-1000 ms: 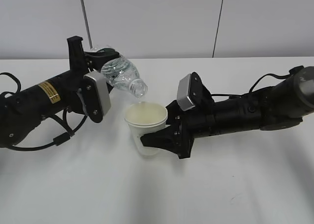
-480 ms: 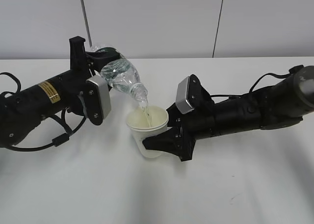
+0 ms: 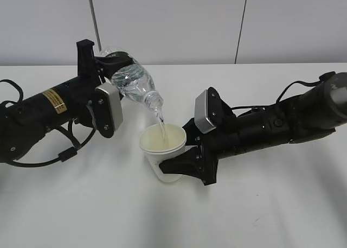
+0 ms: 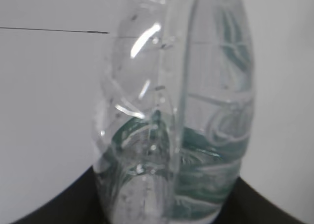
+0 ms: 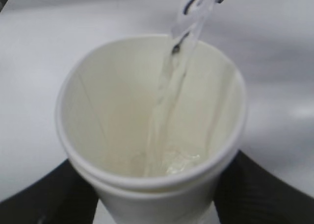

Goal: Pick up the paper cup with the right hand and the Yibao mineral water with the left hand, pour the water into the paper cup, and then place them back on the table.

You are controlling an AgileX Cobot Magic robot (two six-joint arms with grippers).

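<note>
My left gripper is shut on the Yibao mineral water bottle, which is tilted with its open mouth down to the right. In the left wrist view the bottle fills the frame between the black jaws. A thin stream of water runs from the mouth into the white paper cup. My right gripper is shut on the cup's lower body and holds it tilted toward the bottle. In the right wrist view the water falls into the cup and pools at its bottom.
The white table spreads all round both arms. The left arm's cables lie on it at the left. A white wall with dark seams stands behind the table.
The bottle has tilted further down and water has started to run into the cup. The right gripper has lowered the cup slightly and shifted it a little right.
</note>
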